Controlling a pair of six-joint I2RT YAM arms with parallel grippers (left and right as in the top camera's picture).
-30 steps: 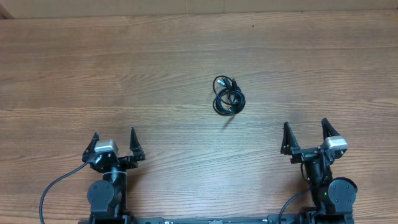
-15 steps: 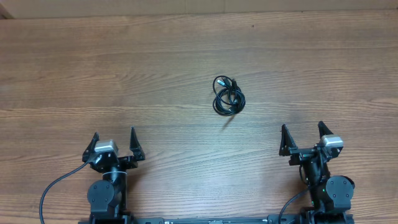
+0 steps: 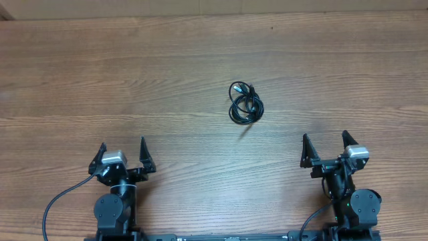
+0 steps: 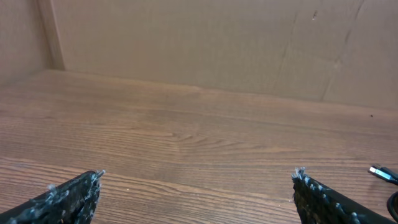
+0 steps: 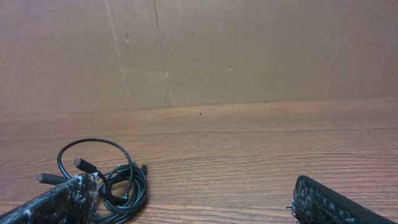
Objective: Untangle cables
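Bunched cables point(image 3: 245, 102) well ahead of left claw point(image 3: 122, 142) and right claw point(image 3: 325, 136), nearer the right, both spread wide, empty

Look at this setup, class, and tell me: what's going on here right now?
At the near edge of a wooden table, the left gripper and the right gripper are both open and hold nothing. The cables lie in a small tangled coil near the middle of the table, nearer the right gripper, with nothing touching them. The untangling has not yet begun.
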